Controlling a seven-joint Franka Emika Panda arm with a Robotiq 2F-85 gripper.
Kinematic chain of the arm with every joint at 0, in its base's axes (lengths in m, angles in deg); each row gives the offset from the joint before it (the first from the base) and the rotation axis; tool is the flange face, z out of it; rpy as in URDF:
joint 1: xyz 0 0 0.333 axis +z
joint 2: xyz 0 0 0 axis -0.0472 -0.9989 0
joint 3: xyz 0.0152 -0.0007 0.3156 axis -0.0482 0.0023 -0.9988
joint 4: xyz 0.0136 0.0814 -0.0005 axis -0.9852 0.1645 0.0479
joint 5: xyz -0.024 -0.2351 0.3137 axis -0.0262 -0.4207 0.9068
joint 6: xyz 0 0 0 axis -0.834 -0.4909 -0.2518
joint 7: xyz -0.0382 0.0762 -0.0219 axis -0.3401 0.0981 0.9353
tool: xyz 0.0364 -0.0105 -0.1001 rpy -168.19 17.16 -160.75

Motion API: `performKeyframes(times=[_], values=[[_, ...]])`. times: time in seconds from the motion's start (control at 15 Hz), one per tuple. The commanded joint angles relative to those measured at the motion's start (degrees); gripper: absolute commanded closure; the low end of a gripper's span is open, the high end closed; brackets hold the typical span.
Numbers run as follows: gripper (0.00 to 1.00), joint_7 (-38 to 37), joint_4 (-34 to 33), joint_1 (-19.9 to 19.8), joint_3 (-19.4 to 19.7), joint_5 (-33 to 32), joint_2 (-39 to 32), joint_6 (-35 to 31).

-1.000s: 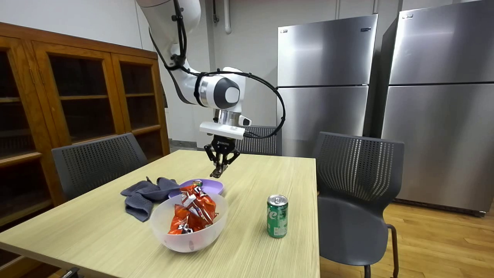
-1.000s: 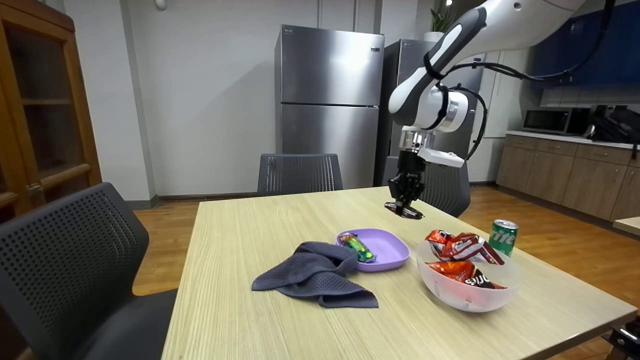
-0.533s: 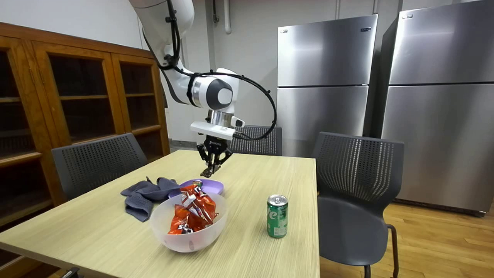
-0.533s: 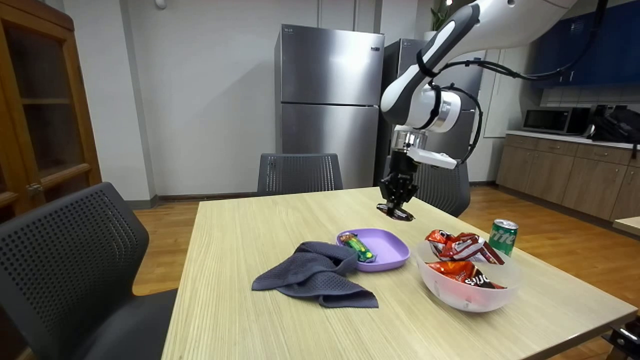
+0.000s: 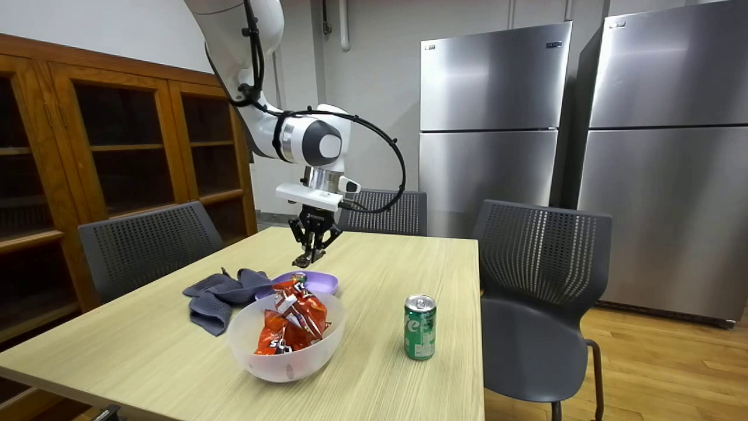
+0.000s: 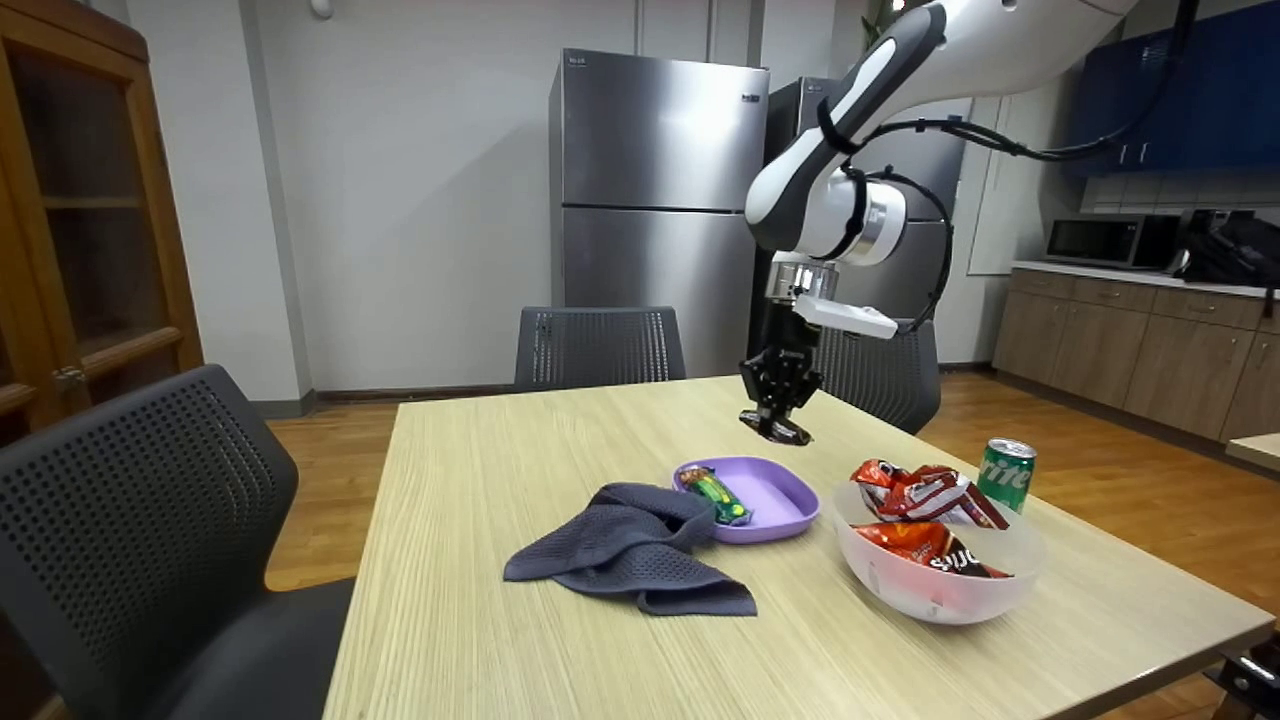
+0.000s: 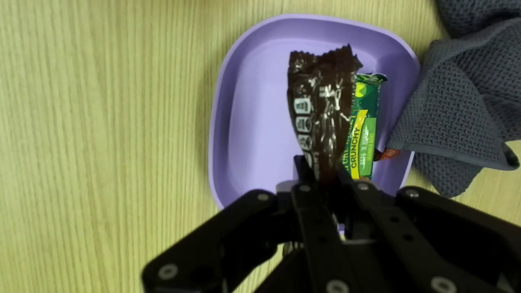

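Observation:
My gripper (image 7: 323, 175) is shut on a dark brown wrapped bar (image 7: 321, 106). In both exterior views the gripper (image 5: 311, 248) (image 6: 776, 405) points down and holds the bar (image 5: 302, 261) (image 6: 786, 431) in the air above the table. A purple plate (image 7: 260, 101) lies on the table below; in an exterior view the plate (image 6: 775, 497) is nearer the camera than the bar. A green and yellow granola bar (image 7: 364, 140) lies on the plate's cloth side. In the wrist view the held bar partly covers it. The fingers hide the gripped part of the brown bar.
A dark grey cloth (image 6: 640, 550) touches the plate's edge. A translucent bowl (image 5: 280, 368) holds red snack bags (image 5: 304, 316) and stands near the plate. A green soda can (image 5: 420, 330) stands upright near the bowl. Chairs (image 5: 543, 257) stand around the table (image 6: 480, 640).
The arm and gripper have moved to the left in both exterior views, carrying the brown bar toward the plate. The plate, cloth, bowl and can have not moved.

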Motion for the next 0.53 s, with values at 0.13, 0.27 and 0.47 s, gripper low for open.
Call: performKeyframes(times=[0.13, 0.27, 0.47], values=[[0.97, -4.45, -0.41, 2.58, 0.51, -0.52, -0.39, -0.70], [0.97, -4.92, -0.78, 3.13, 0.50, -0.70, -0.96, -0.91], [0.97, -5.21, -1.64, 3.81, 0.48, -1.04, -2.34, -0.79]])
